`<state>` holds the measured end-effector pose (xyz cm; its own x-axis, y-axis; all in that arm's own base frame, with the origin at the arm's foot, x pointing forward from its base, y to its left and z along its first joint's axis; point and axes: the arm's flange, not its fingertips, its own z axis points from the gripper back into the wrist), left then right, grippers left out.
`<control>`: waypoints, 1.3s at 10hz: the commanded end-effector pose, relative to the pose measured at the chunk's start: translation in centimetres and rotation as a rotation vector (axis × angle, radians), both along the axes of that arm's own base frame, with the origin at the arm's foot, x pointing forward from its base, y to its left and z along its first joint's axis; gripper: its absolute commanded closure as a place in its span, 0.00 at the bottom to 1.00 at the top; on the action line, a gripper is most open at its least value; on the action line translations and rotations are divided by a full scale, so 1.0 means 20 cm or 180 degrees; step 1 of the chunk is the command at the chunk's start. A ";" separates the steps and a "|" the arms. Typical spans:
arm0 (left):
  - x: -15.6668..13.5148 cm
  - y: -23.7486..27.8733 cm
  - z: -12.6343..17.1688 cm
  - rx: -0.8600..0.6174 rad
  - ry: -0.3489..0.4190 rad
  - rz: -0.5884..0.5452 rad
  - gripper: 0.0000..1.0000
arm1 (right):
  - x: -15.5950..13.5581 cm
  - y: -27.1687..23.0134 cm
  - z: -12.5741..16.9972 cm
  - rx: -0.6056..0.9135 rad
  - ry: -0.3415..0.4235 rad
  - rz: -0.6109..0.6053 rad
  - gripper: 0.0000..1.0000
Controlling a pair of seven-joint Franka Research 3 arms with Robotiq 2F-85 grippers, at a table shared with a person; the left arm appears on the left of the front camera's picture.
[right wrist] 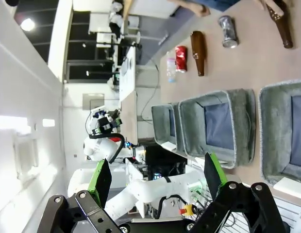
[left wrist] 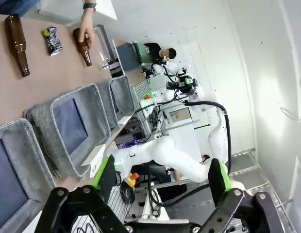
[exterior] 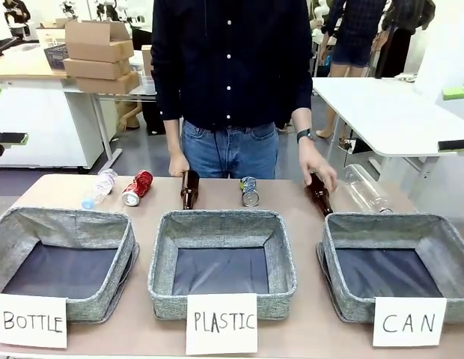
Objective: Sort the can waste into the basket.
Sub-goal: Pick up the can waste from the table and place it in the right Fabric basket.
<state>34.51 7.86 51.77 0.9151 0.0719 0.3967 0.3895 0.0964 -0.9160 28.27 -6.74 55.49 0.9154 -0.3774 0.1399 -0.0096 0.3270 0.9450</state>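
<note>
Red can [exterior: 138, 187] and blue can [exterior: 249, 191] are laid on the desk [exterior: 135, 336], well beyond the left gripper [left wrist: 161, 174] and right gripper [right wrist: 157, 170], both seen released and empty; basket [exterior: 397, 221] is set nearer the right gripper.

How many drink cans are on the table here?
2. The red can lies left of the middle, beside a brown bottle. The blue and silver can lies just behind the middle basket. None seems hidden.
</note>
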 end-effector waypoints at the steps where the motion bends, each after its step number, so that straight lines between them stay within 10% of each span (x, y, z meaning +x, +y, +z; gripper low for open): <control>1: 0.00 0.02 0.01 -0.0005 -0.0089 -0.0035 0.00 | 0.01 -0.02 0.02 0.0048 -0.0123 0.0008 0.00; 8: 0.00 0.01 0.00 0.0027 -0.0004 0.0011 0.00 | 0.01 -0.02 0.02 0.0048 -0.0123 0.0008 0.00; 11: 0.23 -0.19 0.01 0.0479 0.0016 0.0368 0.00 | 0.01 -0.02 0.02 0.0048 -0.0123 0.0008 0.00; 13: 0.07 -0.06 -0.01 0.0224 0.0027 0.0048 0.00 | 0.01 -0.02 0.02 0.0048 -0.0123 0.0008 0.00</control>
